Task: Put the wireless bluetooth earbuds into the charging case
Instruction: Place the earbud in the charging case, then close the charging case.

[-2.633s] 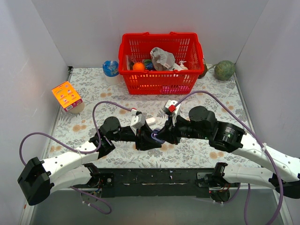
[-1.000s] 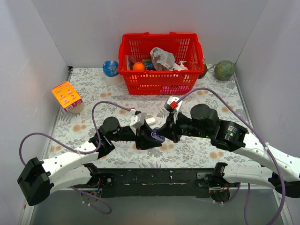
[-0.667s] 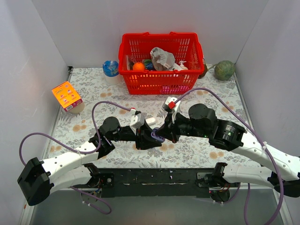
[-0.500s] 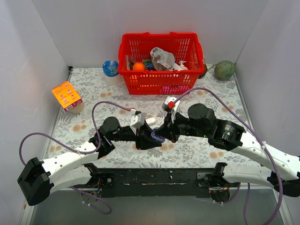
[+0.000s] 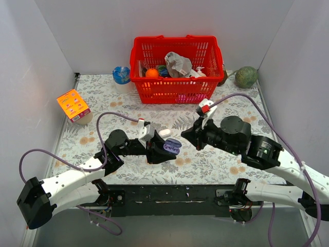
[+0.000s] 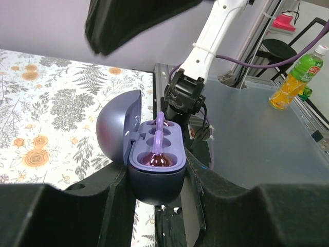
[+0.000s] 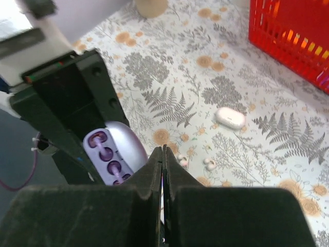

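The left tool (image 6: 157, 181) is closed on the charging case (image 6: 154, 154). The lower body of the case is clamped between the two black fingers (image 6: 77, 206), one on each side. In the top view the left tool (image 5: 160, 150) and the charging case (image 5: 170, 147) are seen near the front edge of the flowered surface (image 5: 103, 103), between the two arms. The case appears to be lifted clear of the surface.

The right tool (image 7: 163, 159) is shown with its fingers pressed together, only a thin seam being left between them, and nothing is seen in its grip. In the top view the right tool (image 5: 186, 135) is found just to the right of the case and apart from it.

The case is bluish-purple and stands open, its domed lid (image 6: 119, 126) hinged back to one side. Two purple earbuds (image 6: 156, 155) are seated in the wells, stems lying along the tray. From the right wrist view the same open tray (image 7: 108, 154) is seen beside the pale inside of the lid.

Two whitish earbuds (image 7: 181, 161) are seen lying on the surface, close together, just beyond the right tool. A closed white oval shell (image 7: 230, 118) lies farther on, toward the red basket (image 7: 298, 41).
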Motion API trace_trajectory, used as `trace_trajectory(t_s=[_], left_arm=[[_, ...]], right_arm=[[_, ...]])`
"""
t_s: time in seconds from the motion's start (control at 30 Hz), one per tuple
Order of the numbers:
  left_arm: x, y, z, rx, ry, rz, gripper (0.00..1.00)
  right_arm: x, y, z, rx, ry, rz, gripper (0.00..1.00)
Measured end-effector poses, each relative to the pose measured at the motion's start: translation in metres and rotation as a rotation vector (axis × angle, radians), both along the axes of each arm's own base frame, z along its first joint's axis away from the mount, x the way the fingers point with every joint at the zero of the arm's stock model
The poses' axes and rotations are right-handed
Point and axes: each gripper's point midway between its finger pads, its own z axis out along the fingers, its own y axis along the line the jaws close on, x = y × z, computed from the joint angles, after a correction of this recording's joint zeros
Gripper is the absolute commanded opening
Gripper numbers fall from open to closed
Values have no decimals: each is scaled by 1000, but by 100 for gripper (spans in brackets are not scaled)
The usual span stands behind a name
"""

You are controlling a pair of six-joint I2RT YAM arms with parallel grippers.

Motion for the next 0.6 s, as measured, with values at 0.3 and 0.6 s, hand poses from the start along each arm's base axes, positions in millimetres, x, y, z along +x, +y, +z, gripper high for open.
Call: trace_trajectory(t_s=[0.3,0.6], left_arm=[[3,3,11,-34,-22,39,0],[3,3,10,-33,-19,42,0]], right_arm=[[5,17,-41,-120,99,-6,1],[-8,20,-38,-71,102,67,1]])
